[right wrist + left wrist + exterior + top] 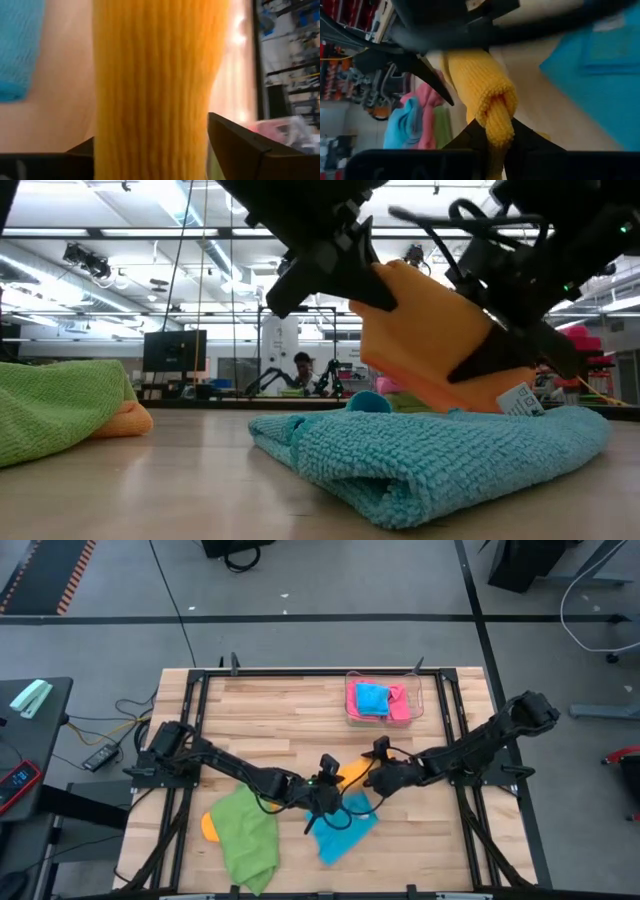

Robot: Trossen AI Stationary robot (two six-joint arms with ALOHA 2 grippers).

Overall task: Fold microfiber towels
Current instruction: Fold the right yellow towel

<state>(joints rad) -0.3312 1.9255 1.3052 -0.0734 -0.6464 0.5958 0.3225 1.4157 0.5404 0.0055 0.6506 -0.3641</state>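
Note:
An orange microfiber towel (pixel 352 772) hangs between my two grippers at the table's middle, over a sky-blue towel (pixel 345 825) that lies bunched flat on the wood. My left gripper (pixel 499 130) is shut on the orange towel. My right gripper (pixel 150 130) stands open, one finger on either side of the same towel (pixel 155 80). In the low view the orange towel (pixel 430 340) slopes down behind the blue one (pixel 430 455). A green towel (pixel 248 835) lies at the near left, partly over another orange one (pixel 210 825). My left gripper pinches a bunched, rolled-over fold of the orange towel (pixel 496 107) between its two fingers (pixel 470 137). It comes slanting down from the table's left. The towel is raised off the wood at the hold and slopes away from it. I cannot tell how many layers it has. My right gripper has the towel between its open fingers (pixel 235 145). I cannot tell whether they touch it.
A clear plastic tray (pixel 416 700) at the far right of the table holds a pink towel (pixel 400 705) and a blue towel (pixel 372 698). Bare wood lies at the far left and near right. Black frame rails run along the table's edges.

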